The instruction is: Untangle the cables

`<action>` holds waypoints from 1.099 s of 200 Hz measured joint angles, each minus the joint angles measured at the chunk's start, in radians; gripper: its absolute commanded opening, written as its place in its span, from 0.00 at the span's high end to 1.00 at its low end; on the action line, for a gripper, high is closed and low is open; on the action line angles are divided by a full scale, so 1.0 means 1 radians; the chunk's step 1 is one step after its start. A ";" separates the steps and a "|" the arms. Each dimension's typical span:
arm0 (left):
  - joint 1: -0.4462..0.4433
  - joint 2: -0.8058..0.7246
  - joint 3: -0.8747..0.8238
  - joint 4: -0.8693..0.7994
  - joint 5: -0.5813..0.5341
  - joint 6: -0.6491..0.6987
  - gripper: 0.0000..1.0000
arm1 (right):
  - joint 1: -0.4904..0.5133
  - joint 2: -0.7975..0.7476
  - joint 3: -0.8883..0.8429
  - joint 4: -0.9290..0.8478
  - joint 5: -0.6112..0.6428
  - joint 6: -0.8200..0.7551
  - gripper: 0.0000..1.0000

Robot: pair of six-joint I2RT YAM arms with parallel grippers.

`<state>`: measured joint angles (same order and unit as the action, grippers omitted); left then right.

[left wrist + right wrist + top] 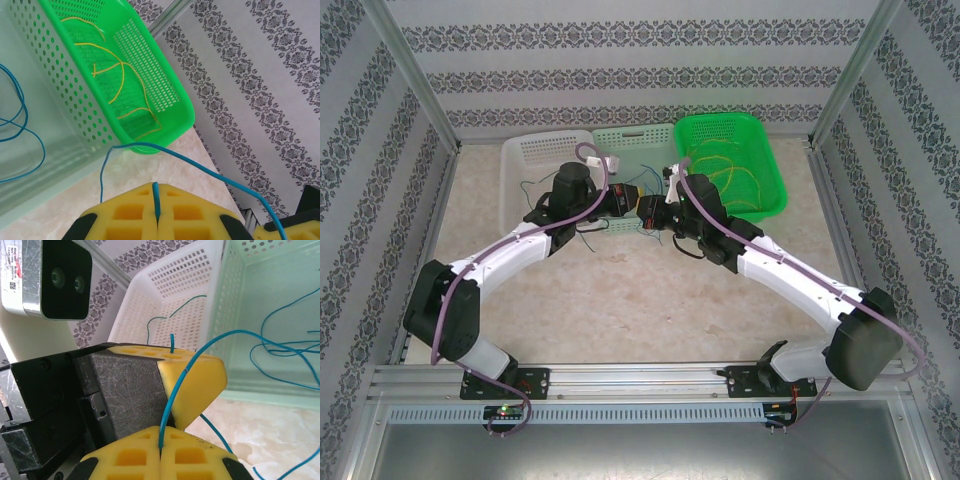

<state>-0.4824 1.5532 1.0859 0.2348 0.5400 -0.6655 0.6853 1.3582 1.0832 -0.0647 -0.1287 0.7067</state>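
Left wrist view. Left gripper (156,222): fingers clenched on a blue cable (150,145), nipped at their seam. The strand arcs just ahead of the tips, then trails off to their right.

Right gripper (161,462): fingers likewise clamped on a blue strand, apparently the same one, which rises past the opposing yellow pad.

Beyond the tips:
- mint basket (60,150), holding loose blue cables (20,125)
- green basket (145,65), holding yellow cables (117,82)
- white basket (175,280), holding a dark green cable (185,302)

Step, as judged: one blue cable is being freed and stretched between both arms. The next move calls for one grip to let go and the other to carry the strand over the mint basket.

Unclear: the strand's far ends are cut off at the frame edges. From above, the wrists mask the fingertips and the thin cables lying beneath them.
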 measured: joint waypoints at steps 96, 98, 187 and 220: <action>0.018 0.011 -0.010 -0.072 -0.098 -0.006 0.16 | -0.002 0.011 0.032 -0.056 0.046 -0.010 1.00; 0.019 0.008 -0.011 -0.074 -0.100 0.002 0.14 | -0.002 0.011 0.032 -0.055 0.045 -0.010 1.00; -0.016 -0.283 -0.140 -0.179 -0.230 0.098 0.06 | -0.031 0.014 0.049 -0.051 -0.014 0.056 1.00; -0.048 -0.426 -0.196 -0.134 -0.171 0.153 0.29 | -0.072 0.066 0.049 -0.078 -0.010 0.097 1.00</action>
<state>-0.5304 1.1275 0.8902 0.1005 0.3687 -0.5129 0.6132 1.4239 1.1320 -0.1425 -0.1390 0.8032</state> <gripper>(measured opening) 0.788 0.068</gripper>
